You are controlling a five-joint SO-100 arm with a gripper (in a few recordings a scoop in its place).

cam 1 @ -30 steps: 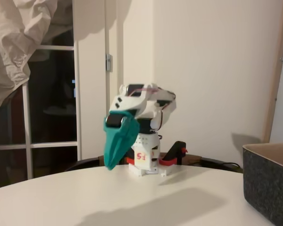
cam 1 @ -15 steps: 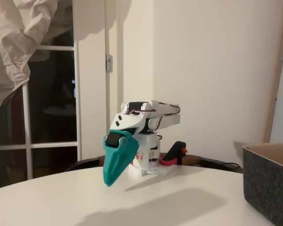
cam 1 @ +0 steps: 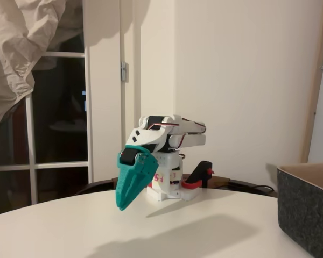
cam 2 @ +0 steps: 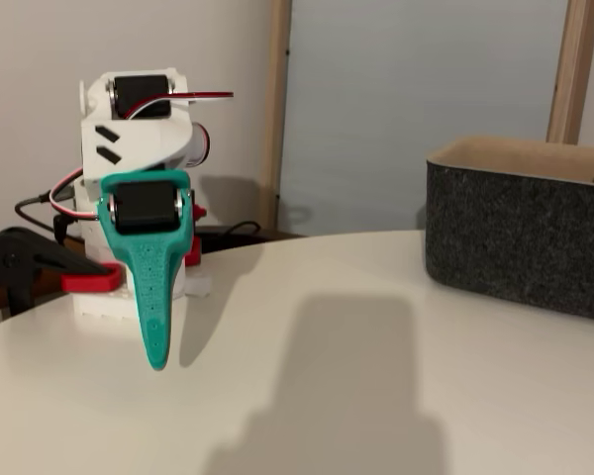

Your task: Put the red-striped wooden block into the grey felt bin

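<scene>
The red-striped wooden block cannot be made out on the table; the grey felt bin (cam 1: pixel 307 207) is sitting at three o'clock. Over the last second the teal gripper (cam 1: pixel 121 206) has been lowered and folded inward, jaws pressed together, nothing being held, suggesting parking.

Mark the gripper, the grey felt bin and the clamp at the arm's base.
gripper (cam 2: pixel 157 358): fixed view, teal fingertips.
grey felt bin (cam 2: pixel 515 242): fixed view, front wall.
clamp (cam 1: pixel 200 174): fixed view, black handle.
</scene>
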